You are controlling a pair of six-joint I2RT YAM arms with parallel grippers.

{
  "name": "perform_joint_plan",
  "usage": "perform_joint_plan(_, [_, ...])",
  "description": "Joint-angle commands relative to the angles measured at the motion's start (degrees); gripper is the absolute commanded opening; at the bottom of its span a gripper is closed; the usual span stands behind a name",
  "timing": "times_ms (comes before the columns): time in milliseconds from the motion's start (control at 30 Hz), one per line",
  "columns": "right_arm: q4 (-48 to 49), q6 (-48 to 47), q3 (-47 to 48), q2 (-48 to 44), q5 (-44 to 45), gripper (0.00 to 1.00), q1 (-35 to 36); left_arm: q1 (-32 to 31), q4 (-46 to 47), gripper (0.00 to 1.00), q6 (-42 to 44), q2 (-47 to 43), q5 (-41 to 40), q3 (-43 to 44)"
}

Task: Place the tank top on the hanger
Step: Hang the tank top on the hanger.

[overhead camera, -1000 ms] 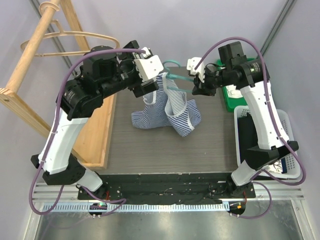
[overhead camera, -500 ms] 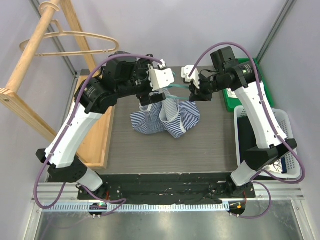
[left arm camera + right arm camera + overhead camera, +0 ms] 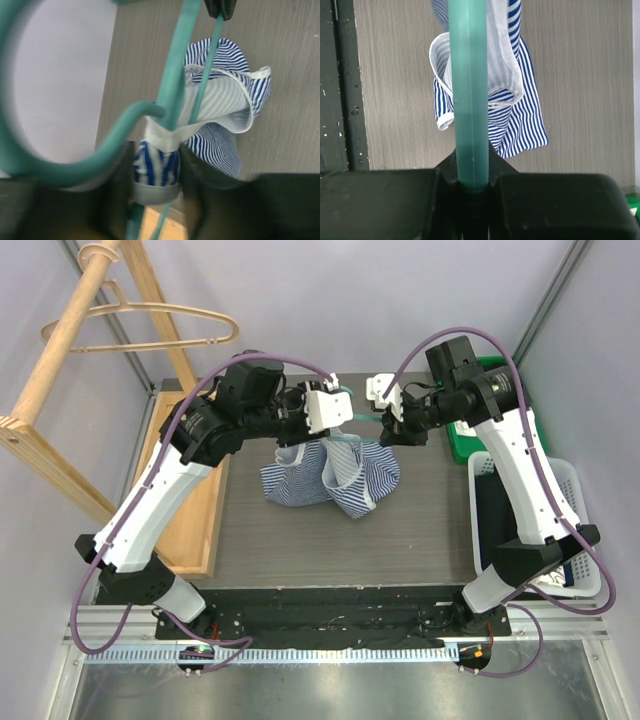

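The striped tank top point(image 3: 340, 475) hangs in a bunch over the middle of the table, its lower part resting on the top. The teal hanger point(image 3: 362, 418) is held level above it. My right gripper point(image 3: 392, 426) is shut on one end of the hanger point(image 3: 468, 100), with the tank top point(image 3: 520, 120) dangling beyond. My left gripper point(image 3: 312, 432) is at the other end by the hook, shut on a white-trimmed strap of the tank top point(image 3: 155, 165) that lies against the hanger point(image 3: 175, 75). The left gripper point(image 3: 156, 167) has striped cloth filling its jaws.
A wooden rack with a tan hanger point(image 3: 140, 325) stands at the back left. A wooden board point(image 3: 190, 510) runs along the table's left side. A white basket point(image 3: 575, 540) holding a black garment point(image 3: 495, 520) sits at the right, with a green box point(image 3: 462, 440) behind it.
My left gripper moved right to the hanger's hook end and its jaws closed on the tank top strap. The right gripper shifted slightly with the hanger.
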Motion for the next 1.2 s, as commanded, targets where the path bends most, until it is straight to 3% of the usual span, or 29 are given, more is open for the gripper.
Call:
perform_joint_plan(0, [-5.97, 0.18, -0.29, -2.83, -2.6, 0.01, 0.04, -0.18, -0.4, 0.29, -0.15, -0.4, 2.17, 0.03])
perform_joint_plan(67, [-4.83, 0.8, -1.08, -3.09, -2.43, 0.01, 0.04, -0.18, -0.41, 0.15, -0.32, -0.57, 2.34, 0.03])
perform_joint_plan(167, [-3.16, 1.76, -2.4, -3.53, -2.16, 0.01, 0.04, -0.18, -0.58, 0.01, -0.5, -0.93, 2.52, 0.21])
perform_joint_plan(367, [0.62, 5.1, -3.55, -4.23, -1.99, 0.04, -0.05, -0.18, -1.2, 0.0, -0.67, -1.54, 3.14, -0.76])
perform_joint_plan(433, [1.76, 6.94, -3.81, -4.85, -2.08, 0.14, -0.05, -0.18, -0.5, 0.0, -1.02, -1.8, 2.52, -1.11])
perform_joint_plan(533, [4.57, 9.67, -5.39, -5.9, -1.73, 0.37, -0.57, 0.08, 0.38, 0.0, -1.73, -2.16, 1.56, -1.55])
perform_joint_plan(567, [5.97, 10.2, -5.74, -6.34, -1.72, 0.5, -0.84, 0.17, 0.65, 0.0, -1.99, -2.24, 1.38, -1.64])
perform_joint_plan(700, [10.63, 15.03, -7.32, -7.92, -1.9, 0.76, -3.2, 0.78, 1.97, 0.0, -2.87, -2.6, 0.06, -2.43])
perform_joint_plan(800, [16.51, 21.26, -8.2, -9.76, -2.52, 0.87, -7.33, 1.22, 3.37, 0.0, -3.48, -3.03, -1.61, -3.39])
perform_joint_plan(967, [29.53, 36.11, -10.66, -12.93, -7.07, 0.9, -19.7, 2.54, 5.31, 0.0, -4.71, -3.91, -2.49, -4.54])
perform_joint_plan(1100, [35.59, 41.39, -15.48, -16.0, -11.3, 0.91, -25.26, 2.98, 5.31, 0.0, -4.8, -4.35, -2.4, -4.8])
perform_joint_plan(1167, [41.21, 45.77, -18.39, -18.02, -8.95, 0.91, -26.49, 3.16, 4.96, 0.0, -4.72, -4.53, -1.61, -4.54])
